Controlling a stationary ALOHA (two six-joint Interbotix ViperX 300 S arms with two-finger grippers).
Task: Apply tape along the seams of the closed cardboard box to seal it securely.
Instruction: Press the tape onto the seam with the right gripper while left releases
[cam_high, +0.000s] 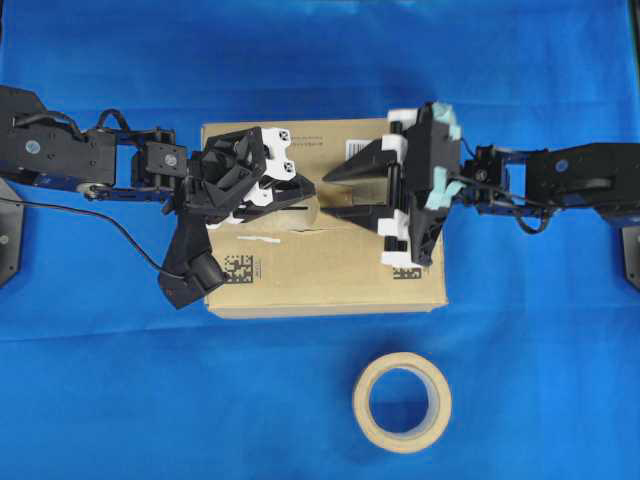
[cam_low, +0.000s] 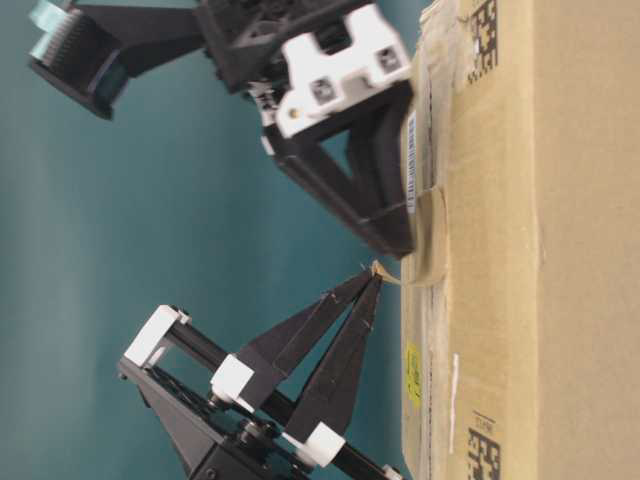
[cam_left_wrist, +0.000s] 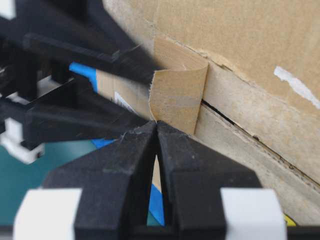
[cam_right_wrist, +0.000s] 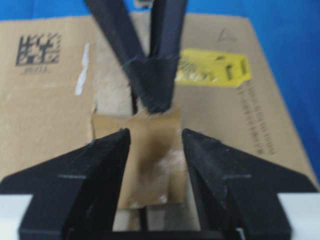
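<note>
The tape lies over the seam near the middle of the box top, partly stuck down, with one end curling up off the cardboard. The left hand, pinched shut, grips that lifted end by its very edge. The right hand stands spread wide, one finger on each side of the piece, holding nothing.

As I judge it, the thin pinch could slip (only a sliver is caught), or a pull could peel the stuck part and leave a crease. The right fingers, if pressed unevenly, might skew the piece off the seam.

The two hands nearly meet over the box's centre, so clearance there is tight. At six o'clock from the box sits a tape roll on the blue worktop, well apart. The worktop spreads blue around the box.
</note>
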